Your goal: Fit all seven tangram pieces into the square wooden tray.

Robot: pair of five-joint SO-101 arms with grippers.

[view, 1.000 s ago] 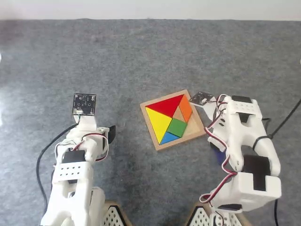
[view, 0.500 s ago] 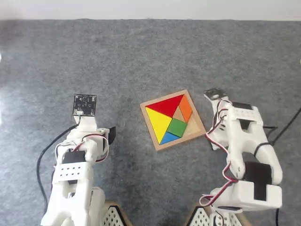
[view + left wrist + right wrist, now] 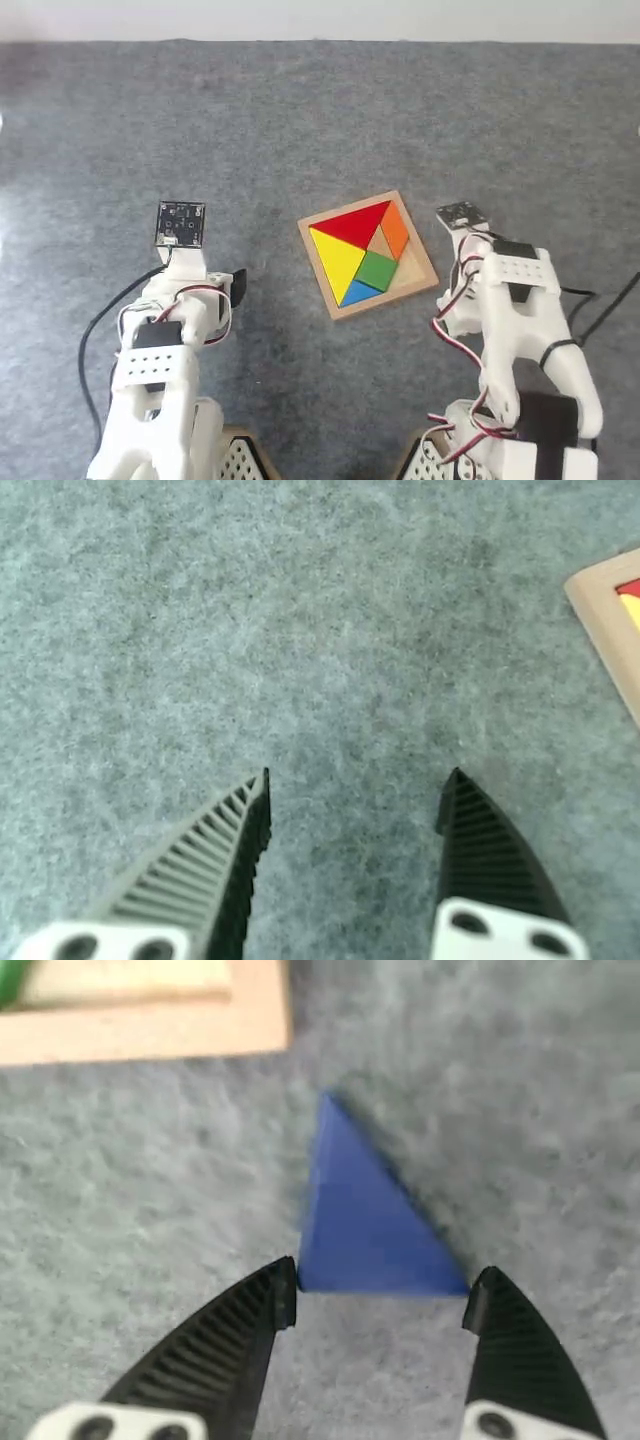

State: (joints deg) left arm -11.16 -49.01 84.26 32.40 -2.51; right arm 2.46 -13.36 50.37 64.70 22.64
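Fetching the triangle [image 3: 365, 1220] just beside the tray [image 3: 150, 1035] seems in hand: the right gripper [image 3: 384, 1278], fingers spread at its base, must lower and pinch, while the left gripper [image 3: 355, 785] hangs spread, well apart from the tray.

One square wooden tray [image 3: 413, 268] is counted on the table [image 3: 200, 120]. Seven tangram pieces are counted in all. Six are laid in the tray: one red triangle [image 3: 355, 226], one yellow triangle [image 3: 337, 260], one green square [image 3: 377, 270], one orange parallelogram [image 3: 396, 232], one light blue triangle [image 3: 358, 292] and one small brownish triangle [image 3: 380, 242]. One dark blue triangle [image 3: 365, 1230] is counted on the table outside it. By shape, five triangles, one square and one parallelogram are tallied. Two arms are counted, the left arm [image 3: 160, 340] and the right arm [image 3: 515, 300], and two grippers, the left gripper [image 3: 360, 773] and the right gripper [image 3: 387, 1270], each with two fingers.
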